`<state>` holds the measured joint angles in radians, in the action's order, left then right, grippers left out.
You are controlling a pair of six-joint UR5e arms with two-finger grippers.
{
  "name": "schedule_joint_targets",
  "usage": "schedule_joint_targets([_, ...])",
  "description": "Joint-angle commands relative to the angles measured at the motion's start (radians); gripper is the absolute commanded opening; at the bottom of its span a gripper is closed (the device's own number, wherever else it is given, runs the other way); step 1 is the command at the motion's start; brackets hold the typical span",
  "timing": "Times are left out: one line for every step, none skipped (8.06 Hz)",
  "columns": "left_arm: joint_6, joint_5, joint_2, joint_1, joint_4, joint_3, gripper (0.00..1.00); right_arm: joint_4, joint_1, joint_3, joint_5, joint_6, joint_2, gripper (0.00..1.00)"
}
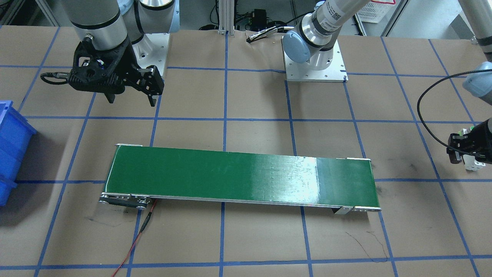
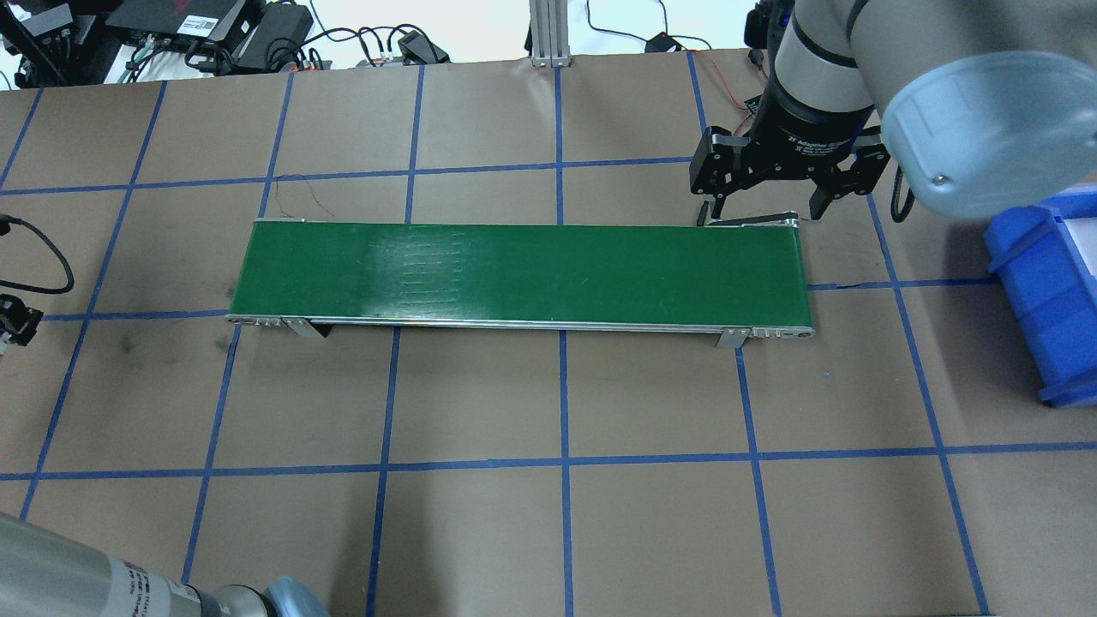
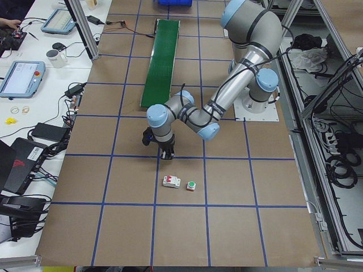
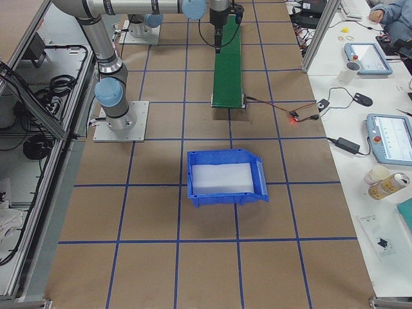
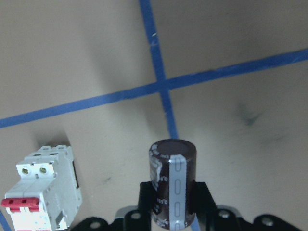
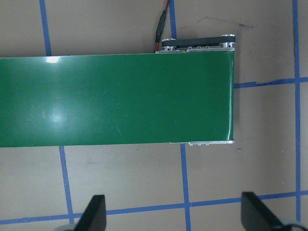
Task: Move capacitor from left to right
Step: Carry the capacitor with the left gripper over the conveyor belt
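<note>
The capacitor [image 5: 172, 166], a stubby dark cylinder with a pale stripe, stands between the fingers of my left gripper [image 5: 172, 197], which is shut on it just above the brown table, left of the green conveyor belt [image 2: 514, 270]. The left gripper also shows at the edge of the front view [image 1: 467, 150] and in the left side view [image 3: 164, 150]. My right gripper [image 2: 763, 210] is wide open and empty above the table beside the belt's right end; the right wrist view shows its fingers [image 6: 96, 214] spread, with the belt [image 6: 115, 101] below.
A white circuit breaker with a red switch [image 5: 43, 190] lies on the table beside the capacitor, also in the left side view [image 3: 171, 182] next to a green-capped push button [image 3: 191, 185]. A blue bin [image 2: 1046, 291] stands right of the belt. A red wire [image 1: 142, 231] runs from the belt's right end.
</note>
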<state>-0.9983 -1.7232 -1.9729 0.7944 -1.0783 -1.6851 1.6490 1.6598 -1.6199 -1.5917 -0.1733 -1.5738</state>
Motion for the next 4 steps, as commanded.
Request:
schedule_joint_targets([0.252,0.039,0.159,0.173,-0.133,0.001,0.00,0.000,0.000,0.000,-0.005,0.000,0.000,1.00])
schedule_joint_targets([0.336,0.068,0.207,0.251,-0.170,0.005,0.00,-0.002,0.000,0.000,-0.004,0.000,0.000,1.00])
schedule_joint_targets([0.428,0.133,0.233,0.313,-0.186,0.007,0.00,-0.005,0.000,0.000,-0.007,0.000,0.002,1.00])
schedule_joint_targets([0.531,0.163,0.233,0.369,-0.186,0.004,0.00,-0.005,0.000,0.000,-0.007,0.000,0.000,1.00])
